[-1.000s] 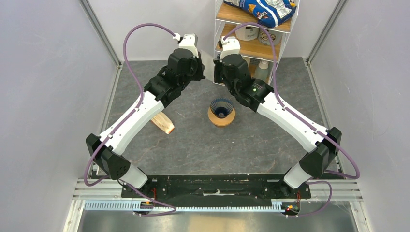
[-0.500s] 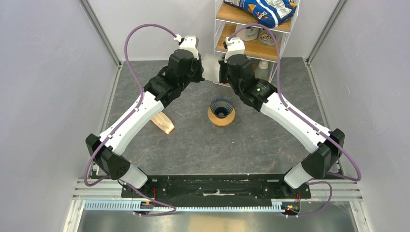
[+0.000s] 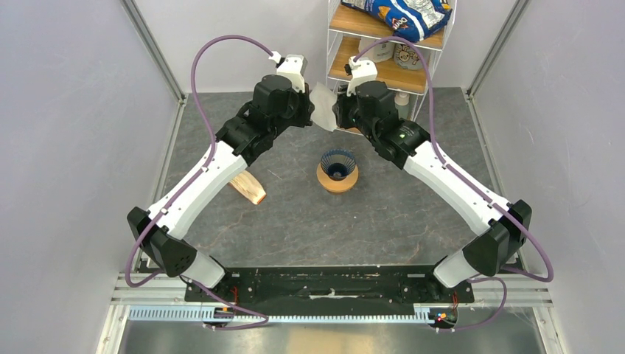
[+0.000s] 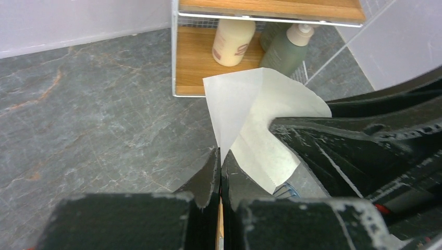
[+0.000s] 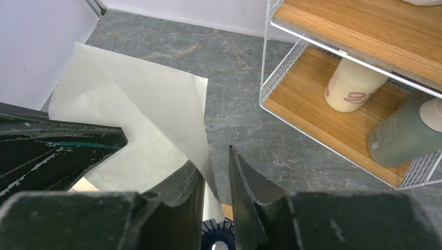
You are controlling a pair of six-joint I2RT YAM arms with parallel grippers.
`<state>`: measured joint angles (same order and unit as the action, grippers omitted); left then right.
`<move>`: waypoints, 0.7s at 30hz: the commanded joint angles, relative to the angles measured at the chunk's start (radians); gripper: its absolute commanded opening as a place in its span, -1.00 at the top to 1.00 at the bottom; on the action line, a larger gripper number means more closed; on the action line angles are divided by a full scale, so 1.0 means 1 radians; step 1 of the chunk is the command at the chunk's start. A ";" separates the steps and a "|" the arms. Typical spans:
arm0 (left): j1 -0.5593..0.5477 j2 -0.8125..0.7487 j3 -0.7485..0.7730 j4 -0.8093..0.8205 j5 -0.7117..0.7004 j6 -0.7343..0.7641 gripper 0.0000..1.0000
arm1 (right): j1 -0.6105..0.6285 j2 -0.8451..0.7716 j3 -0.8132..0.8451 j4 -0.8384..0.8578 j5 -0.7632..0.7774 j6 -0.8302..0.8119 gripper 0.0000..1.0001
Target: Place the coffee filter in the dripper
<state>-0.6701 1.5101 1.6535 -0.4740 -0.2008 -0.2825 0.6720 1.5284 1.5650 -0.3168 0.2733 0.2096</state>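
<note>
The white paper coffee filter [image 3: 322,105] hangs in the air between my two grippers, above and behind the dark blue ribbed dripper [image 3: 337,163]. My left gripper [image 4: 220,156] is shut on the filter's [image 4: 250,104] pointed lower edge. My right gripper [image 5: 216,166] has its jaws a little apart; one flap of the filter [image 5: 135,104] runs down between them against the left finger. The filter is spread partly open. The dripper's rim [image 5: 218,240] shows just below my right fingers. In the top view my left gripper [image 3: 311,116] and right gripper [image 3: 338,117] flank the filter.
The dripper sits on a flat orange-brown ring [image 3: 337,181]. A cream-and-tan paper stack [image 3: 248,189] lies left of it under my left arm. A wire and wood shelf [image 3: 383,70] with bottles [image 4: 234,41] stands at the back, close behind both wrists.
Both wrists have drawn slightly apart. The filter, already visible between the grippers before, now shows spread open between them.
</note>
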 commanded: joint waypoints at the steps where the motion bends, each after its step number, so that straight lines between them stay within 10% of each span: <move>1: -0.003 -0.040 0.003 0.052 0.069 0.012 0.96 | -0.008 -0.029 0.001 0.019 -0.063 0.006 0.38; 10: -0.003 -0.043 0.008 0.060 0.106 -0.067 0.96 | -0.008 -0.002 0.009 0.062 -0.075 -0.010 0.28; 21: 0.004 -0.059 -0.001 0.044 0.101 -0.054 0.96 | -0.015 0.006 0.027 0.002 -0.026 -0.012 0.72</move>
<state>-0.6689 1.5013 1.6527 -0.4618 -0.1085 -0.3180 0.6643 1.5337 1.5635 -0.3077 0.2211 0.2012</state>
